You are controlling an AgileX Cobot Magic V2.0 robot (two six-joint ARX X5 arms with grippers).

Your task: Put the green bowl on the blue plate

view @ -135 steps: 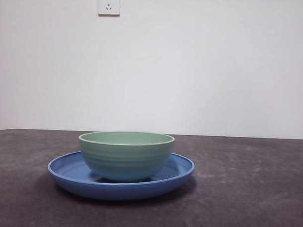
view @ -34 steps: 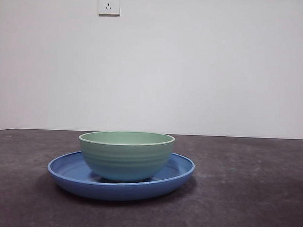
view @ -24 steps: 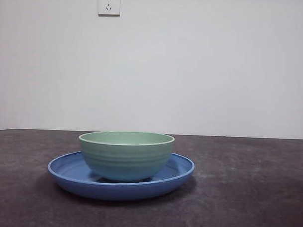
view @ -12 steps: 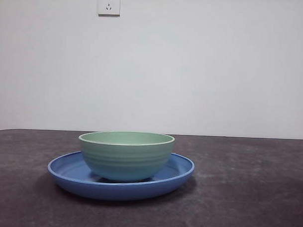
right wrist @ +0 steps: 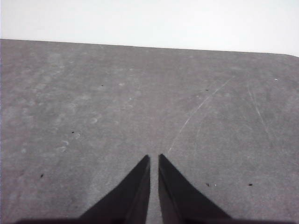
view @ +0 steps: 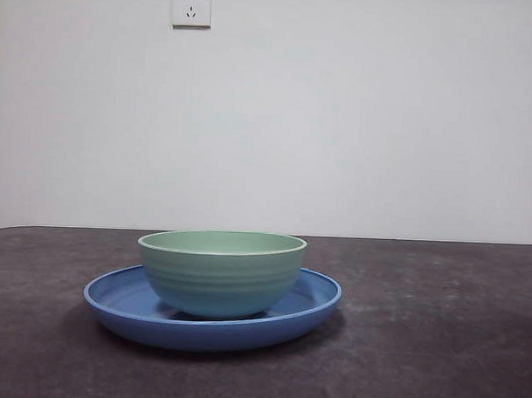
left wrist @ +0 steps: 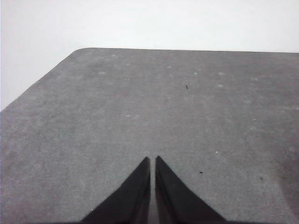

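Note:
The green bowl point(view: 221, 272) stands upright in the middle of the blue plate point(view: 315, 298) on the dark table, left of centre in the front view. Neither gripper shows in the front view. My left gripper point(left wrist: 152, 159) is shut and empty over bare table in the left wrist view. My right gripper point(right wrist: 154, 157) is shut and empty over bare table in the right wrist view. Bowl and plate show in neither wrist view.
A white wall with a socket point(view: 191, 6) stands behind the table. The dark grey table point(view: 436, 327) stretches to the right of the plate. The left wrist view shows a rounded table corner point(left wrist: 81, 50).

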